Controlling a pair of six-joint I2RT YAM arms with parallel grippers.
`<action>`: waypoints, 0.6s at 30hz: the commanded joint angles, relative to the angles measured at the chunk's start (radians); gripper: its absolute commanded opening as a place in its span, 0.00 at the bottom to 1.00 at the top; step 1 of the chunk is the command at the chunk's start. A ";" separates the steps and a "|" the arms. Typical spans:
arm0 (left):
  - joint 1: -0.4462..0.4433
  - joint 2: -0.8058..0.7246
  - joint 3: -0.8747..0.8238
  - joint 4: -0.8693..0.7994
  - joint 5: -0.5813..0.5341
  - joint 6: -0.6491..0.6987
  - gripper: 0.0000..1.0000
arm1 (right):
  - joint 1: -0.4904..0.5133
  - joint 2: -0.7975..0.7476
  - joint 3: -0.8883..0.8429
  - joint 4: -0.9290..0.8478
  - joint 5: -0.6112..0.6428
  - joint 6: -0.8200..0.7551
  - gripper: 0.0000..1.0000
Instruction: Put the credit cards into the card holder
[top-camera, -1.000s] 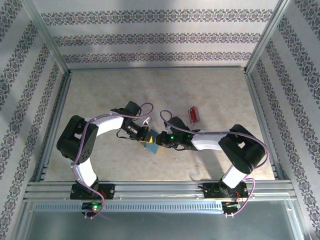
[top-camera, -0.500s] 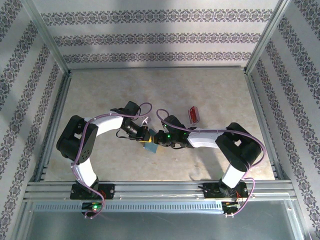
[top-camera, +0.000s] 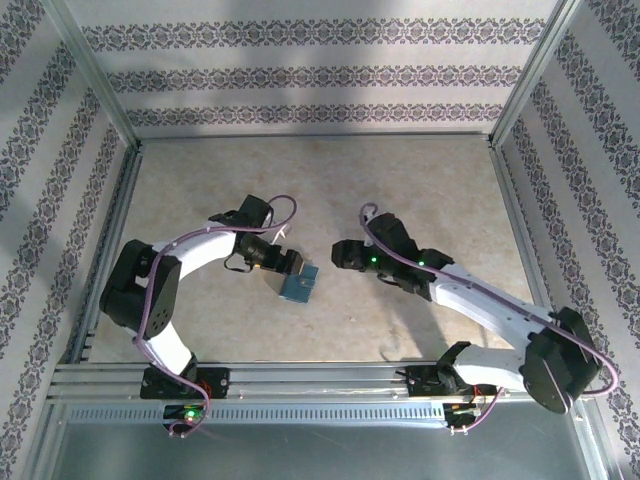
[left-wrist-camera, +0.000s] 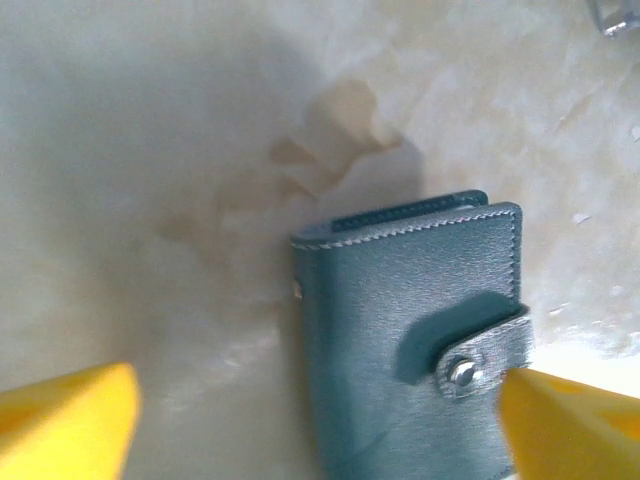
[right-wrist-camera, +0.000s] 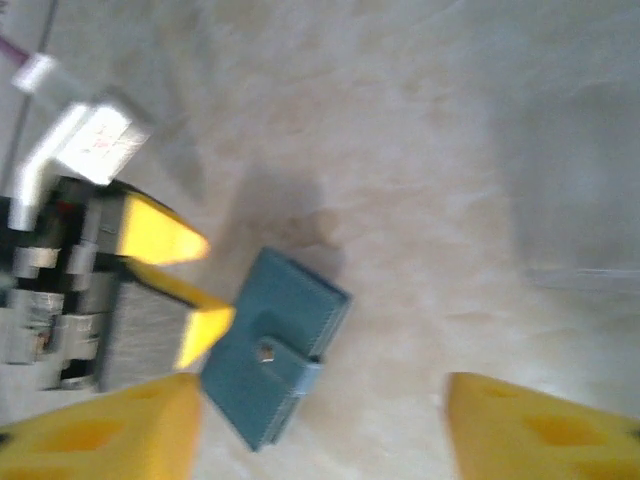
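Teal-blue and closed, with its snap tab fastened, the card holder (top-camera: 297, 288) is laid flat on the pale worktop (top-camera: 420, 180) between the two arms. The left end effector (top-camera: 284, 272) is spread wide just beside the holder, with nothing gripped; whether a fingertip touches it cannot be told. The right end effector (top-camera: 338, 256) is likewise held open and empty, apart from the holder

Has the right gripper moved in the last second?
Yes: the right gripper pulled back rightward, away from the card holder, toward the right side rail.
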 joint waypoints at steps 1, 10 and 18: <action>0.031 -0.081 -0.002 0.022 -0.135 0.138 0.99 | -0.039 -0.075 0.005 -0.126 0.124 -0.119 0.88; 0.268 -0.240 -0.126 0.251 -0.130 0.156 0.99 | -0.247 -0.225 -0.054 -0.084 0.203 -0.289 0.99; 0.441 -0.255 -0.374 0.778 -0.082 0.109 0.99 | -0.409 -0.316 -0.213 0.133 0.219 -0.452 0.98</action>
